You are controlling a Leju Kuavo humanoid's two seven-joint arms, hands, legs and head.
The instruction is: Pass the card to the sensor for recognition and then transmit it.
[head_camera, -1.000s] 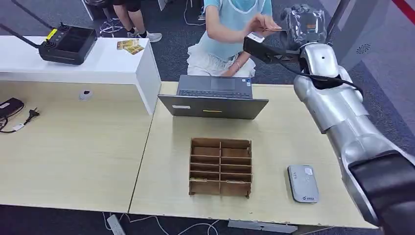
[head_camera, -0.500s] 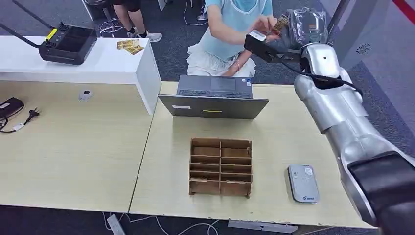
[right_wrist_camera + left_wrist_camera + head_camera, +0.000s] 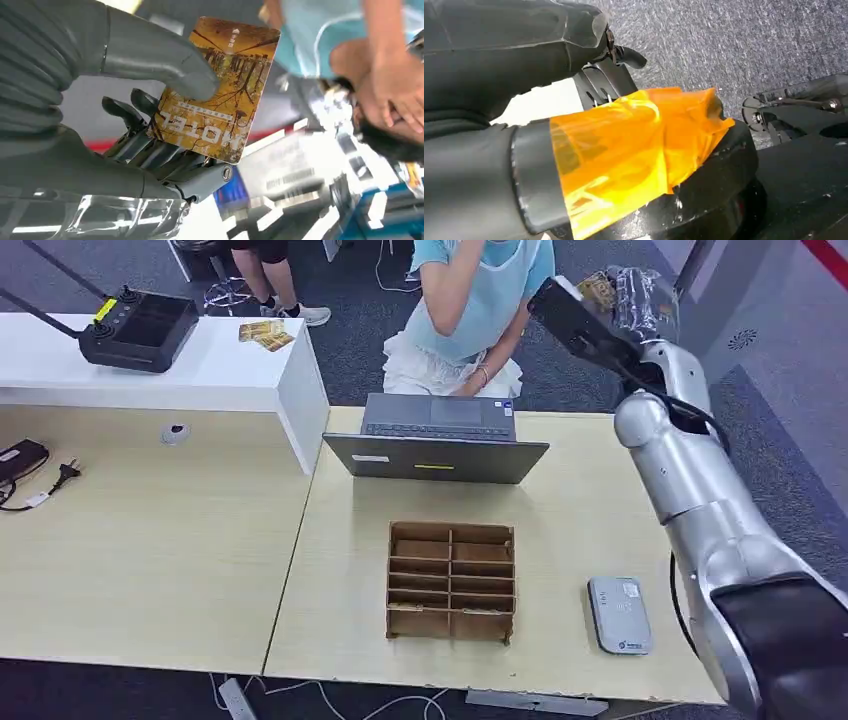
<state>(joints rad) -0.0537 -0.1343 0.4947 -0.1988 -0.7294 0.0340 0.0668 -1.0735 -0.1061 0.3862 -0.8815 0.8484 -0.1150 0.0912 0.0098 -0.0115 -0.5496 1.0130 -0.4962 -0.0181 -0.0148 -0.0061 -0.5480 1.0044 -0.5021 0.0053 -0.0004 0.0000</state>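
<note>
Right hand (image 3: 625, 295) pinches the card (image 3: 220, 87) high beyond the bench (image 3: 580, 510) far edge, well apart from the sensor (image 3: 619, 614). Left hand is empty; whether it is open or closed cannot be told.

The head view is evenly and brightly lit from overhead, with soft, faint shadows under the open grey laptop (image 3: 435, 438) and the brown cardboard compartment tray (image 3: 451, 581), and a white sheen along the silver right arm (image 3: 690, 475). In the right wrist view the yellow-brown hotel card (image 3: 220, 90) is sharp, while the background behind it is blurred and overexposed. The left wrist view is dim, with glare on crinkled orange film (image 3: 624, 150).
</note>
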